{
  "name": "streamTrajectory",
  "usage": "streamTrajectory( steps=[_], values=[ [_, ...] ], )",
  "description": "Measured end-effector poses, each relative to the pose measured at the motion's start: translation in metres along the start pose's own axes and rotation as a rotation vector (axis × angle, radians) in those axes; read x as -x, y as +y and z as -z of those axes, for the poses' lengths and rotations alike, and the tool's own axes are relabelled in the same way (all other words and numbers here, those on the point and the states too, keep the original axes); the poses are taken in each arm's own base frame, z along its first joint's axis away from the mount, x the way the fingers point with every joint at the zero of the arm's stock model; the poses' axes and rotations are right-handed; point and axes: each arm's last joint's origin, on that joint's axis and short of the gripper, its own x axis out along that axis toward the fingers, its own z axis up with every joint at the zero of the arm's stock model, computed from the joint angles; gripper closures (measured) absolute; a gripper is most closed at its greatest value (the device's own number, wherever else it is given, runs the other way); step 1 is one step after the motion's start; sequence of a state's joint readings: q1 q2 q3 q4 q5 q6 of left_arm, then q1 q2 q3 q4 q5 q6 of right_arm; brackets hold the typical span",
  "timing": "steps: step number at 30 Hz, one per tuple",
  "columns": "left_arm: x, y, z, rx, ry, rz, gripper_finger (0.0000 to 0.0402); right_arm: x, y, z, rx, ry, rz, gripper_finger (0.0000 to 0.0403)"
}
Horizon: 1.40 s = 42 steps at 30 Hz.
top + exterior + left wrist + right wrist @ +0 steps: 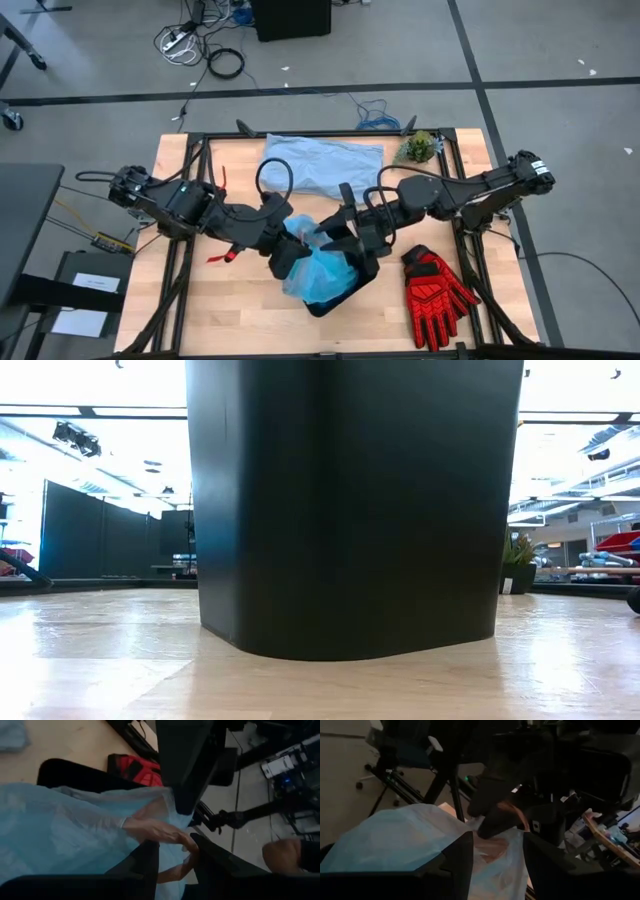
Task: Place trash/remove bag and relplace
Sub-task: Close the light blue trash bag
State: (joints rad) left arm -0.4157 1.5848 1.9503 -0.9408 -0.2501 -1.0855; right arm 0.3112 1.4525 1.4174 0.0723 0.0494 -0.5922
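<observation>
Bag [318, 272]: a cyan liner, bunched and lifted above the black bin [335, 298] near the table's middle front; it is gathered between the 2 grippers.
Bag, wrist views: the thin plastic [60, 840] is seen stretched and crinkled; pinkish shapes show faintly through it [490, 850], too blurred to be identified.
Left gripper [292, 240]: placed at the bag's upper left edge, reaching in from the table's left. In its wrist view the 2 fingers [150, 860] are seen part open with a fold of the bag between them.
Right gripper [345, 238]: placed at the bag's upper right edge, just beside the left gripper. In its wrist view the fingers [462, 855] are seen set apart with bag plastic lying between them; a firm grip cannot be confirmed.
Bin: seen upright in the low view [350, 510], filling most of that picture, its base resting on the wooden table [100, 660].
Second bag [325, 165]: a paler grey-blue one, laid flat at the table's back, well apart from the bin.
Glove [435, 288]: red and black, laid flat on the table to the bin's right.
Plant [420, 148]: small and green, set at the back right, beside the second bag.
</observation>
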Motion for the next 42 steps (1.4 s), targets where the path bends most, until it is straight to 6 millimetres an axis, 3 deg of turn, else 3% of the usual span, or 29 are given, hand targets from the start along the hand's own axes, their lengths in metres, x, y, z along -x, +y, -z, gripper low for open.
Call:
streamTrajectory(
  steps=[20,26,34,42],
  values=[
    [0.004,0.011,-0.003,0.010,0.052,-0.076,0.0275,0.003,0.003,-0.003,0.004,0.022,0.006,0.0245],
    [0.013,-0.007,-0.012,-0.067,-0.014,0.100,0.0233,0.003,0.003,-0.003,0.003,0.021,0.011,0.0245],
    [0.015,0.006,-0.005,-0.085,0.082,-0.017,0.0175,0.003,0.002,-0.003,0.002,0.038,0.037,0.0245],
    [0.017,0.012,-0.005,-0.091,0.111,-0.068,0.0168,0.004,0.001,-0.003,-0.001,0.042,0.065,0.0245]
  ],
)
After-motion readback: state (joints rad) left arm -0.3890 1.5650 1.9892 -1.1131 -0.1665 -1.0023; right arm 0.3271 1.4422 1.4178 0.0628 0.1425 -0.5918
